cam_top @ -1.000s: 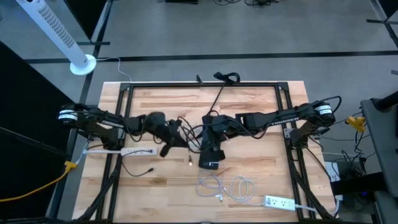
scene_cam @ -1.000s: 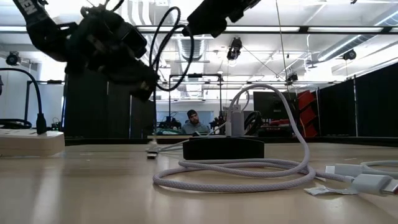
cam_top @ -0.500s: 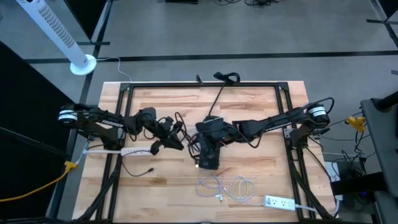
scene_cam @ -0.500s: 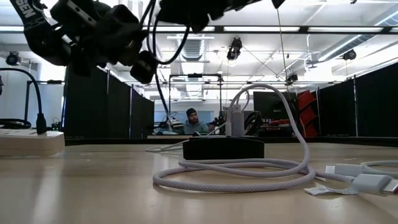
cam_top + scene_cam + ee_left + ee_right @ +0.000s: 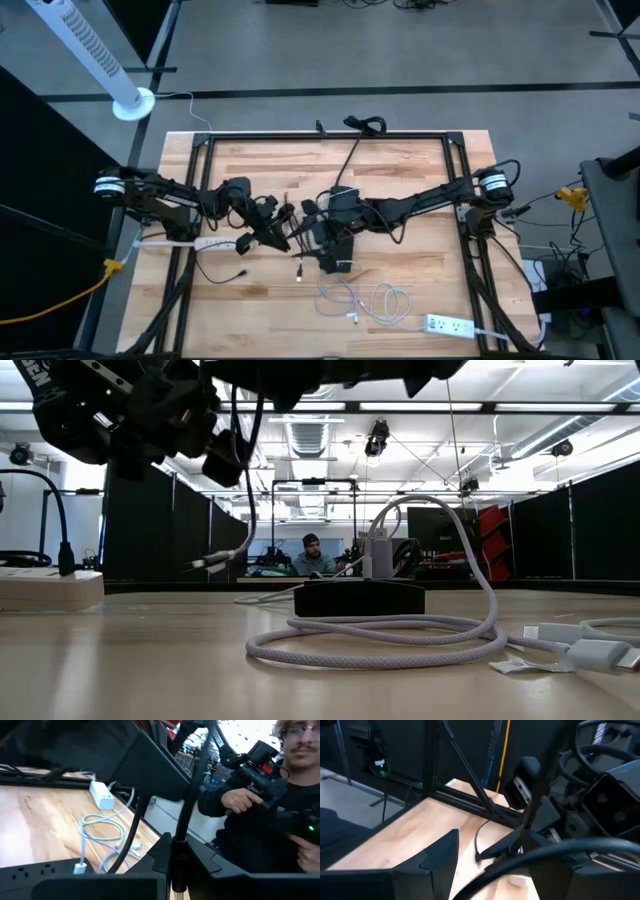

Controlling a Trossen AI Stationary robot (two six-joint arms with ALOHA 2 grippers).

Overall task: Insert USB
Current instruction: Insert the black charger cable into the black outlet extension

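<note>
Both grippers meet mid-tabletop: left gripper clenched on the USB cable, plug hanging free; right gripper, finger state indeterminate, over black hub. Risk: dangling plug misaligns, jams against port.

Both arms are dark, nearly black, built of slim tubular links with bulkier joint housings. The left arm has a white band at its shoulder joint, as does the right arm (its ring sits near the table's right edge). Loose black cables loop along each arm. White lettering shows on the left arm's housing in the low view.
</note>
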